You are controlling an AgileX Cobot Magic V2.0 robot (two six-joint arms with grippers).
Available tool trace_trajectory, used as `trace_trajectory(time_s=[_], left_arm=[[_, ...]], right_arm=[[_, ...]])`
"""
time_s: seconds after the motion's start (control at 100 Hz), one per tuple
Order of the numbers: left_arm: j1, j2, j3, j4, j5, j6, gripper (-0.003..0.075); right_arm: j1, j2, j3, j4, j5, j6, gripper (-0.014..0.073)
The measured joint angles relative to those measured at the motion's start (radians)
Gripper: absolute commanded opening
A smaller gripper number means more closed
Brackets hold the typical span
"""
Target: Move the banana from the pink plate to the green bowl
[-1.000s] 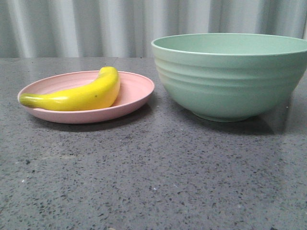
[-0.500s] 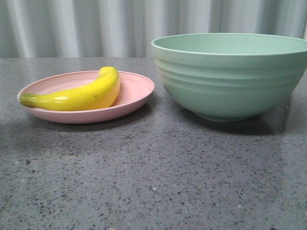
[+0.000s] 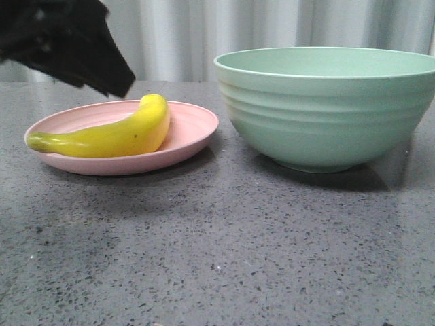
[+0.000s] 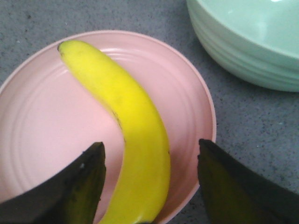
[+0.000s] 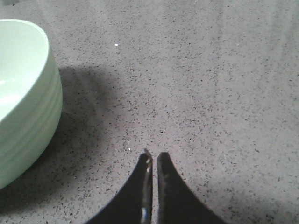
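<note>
Resting on the pink plate (image 3: 190, 132), the banana (image 3: 115, 134) lies curved in the front view, its greenish stem end reaching the plate's left rim. The plate sits on the grey speckled table (image 3: 217, 251). The green bowl (image 3: 329, 109) stands to the right of the plate, close beside it, with a narrow gap between the two. The left arm (image 3: 64, 41) appears as a dark, blurred shape in the upper left corner, above the plate and clear of the banana. A pale curtain (image 3: 177, 34) closes the background.

In the left wrist view, the left gripper (image 4: 149, 163) is spread wide, one finger on each side of the banana (image 4: 126, 121). The fingers (image 4: 77, 186) are above the pink plate (image 4: 37, 130), and neither is seen touching the fruit. Nothing is held. The dark tip of the banana points toward the plate's far rim. Part of the green bowl (image 4: 247, 42) shows beside the plate.

In the right wrist view, the right gripper (image 5: 153, 156) has its fingers pressed together, only a thin slit between them, with nothing grasped. It hangs over bare table (image 5: 196, 93). The ridged wall of the green bowl (image 5: 23, 102) is off to one side, well apart from the fingers.
</note>
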Motion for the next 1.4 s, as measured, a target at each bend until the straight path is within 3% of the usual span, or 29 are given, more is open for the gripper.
trace_trajectory(time_s=[0.51,0.82,1.04,1.4], left_arm=[[0.000,0.196,-0.052,0.058,-0.004,0.002,0.0403],[0.000,0.203,-0.055,0.063,-0.018,0.002,0.0203],[0.000,0.203,-0.055,0.065,-0.022,0.002,0.0174],[0.000,0.166,-0.087,0.065,-0.022,0.002,0.0174]], right_arm=[[0.000,0.000,0.000,0.000,0.011,0.000,-0.0062],[0.000,0.000,0.000,0.000,0.012,0.000,-0.0062],[0.000,0.000,0.000,0.000,0.024,0.000,-0.0062],[0.002,0.027,-0.123,-0.006,0.259,-0.020,-0.0061]])
